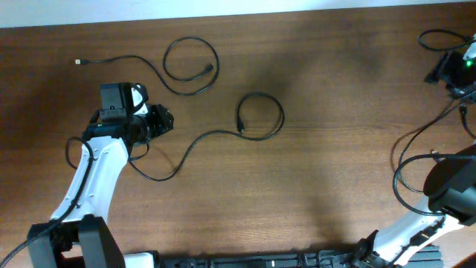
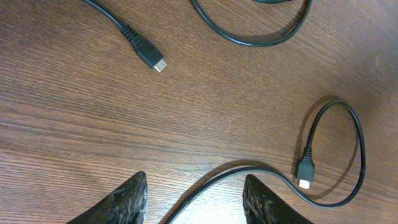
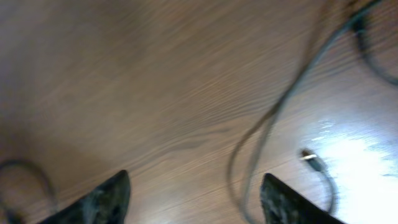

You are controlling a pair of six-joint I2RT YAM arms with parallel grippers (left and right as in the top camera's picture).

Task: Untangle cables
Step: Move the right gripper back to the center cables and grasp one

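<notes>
Seen from above, two cables lie on the worktop (image 1: pixel 335 171), apart from each other, and a third lies at the right edge. The upper cable (image 1: pixel 208 71) makes a ring near the far edge, and its other small plug lies far to the left. The lower cable (image 1: pixel 216 132) begins beside the left pincer (image 1: pixel 165 121), curves to the right and ends in a ring of its own. I see no crossing between them, so I judge that little of the task is left. The danger is to spoil this: if the lower cable is dragged toward the far edge, its ring may slide onto the upper ring and tangle with it.

In the left wrist view, the left pincer (image 2: pixel 194 180) is released, its fingers wide apart. The lower cable (image 2: pixel 273 177) runs between them on the wood. Its plug (image 2: pixel 303 174) lies inside its own ring. The cord is thin and lies flat, so closing too high would miss it and going too low would scrape the fingertips on the wood. A pull could also draw the plug through the ring and make a knot.

The right wrist view is blurred. The right pincer (image 3: pixel 194 180) is released and holds nothing. Thin cords (image 3: pixel 286 93) pass below it, but I cannot tell if they are task cables or the arm's own wires. Catching them by mistake is a risk.
</notes>
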